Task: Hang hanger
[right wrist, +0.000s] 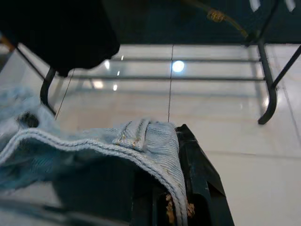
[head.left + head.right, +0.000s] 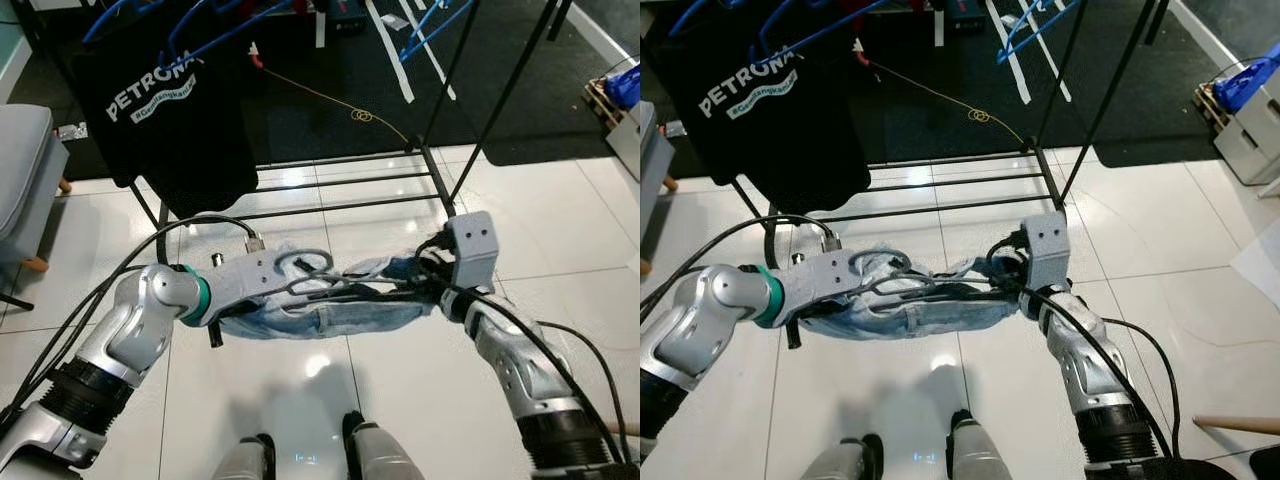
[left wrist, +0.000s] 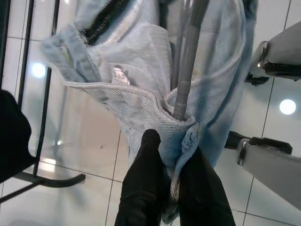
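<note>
The hanger (image 2: pixel 312 276) lies across the middle of the frame, grey, with pale blue jeans (image 2: pixel 330 315) draped over it, above the white tiled floor (image 2: pixel 560 210). We see the left gripper (image 3: pixel 170 188) pinching the denim waistband beside the hanger bar. The right gripper (image 1: pixel 164 207) is pressed on the other end of the jeans. In the upper part stands the black clothes rack (image 2: pixel 440 185), with a black T-shirt (image 2: pixel 170 110) hanging at upper left.
</note>
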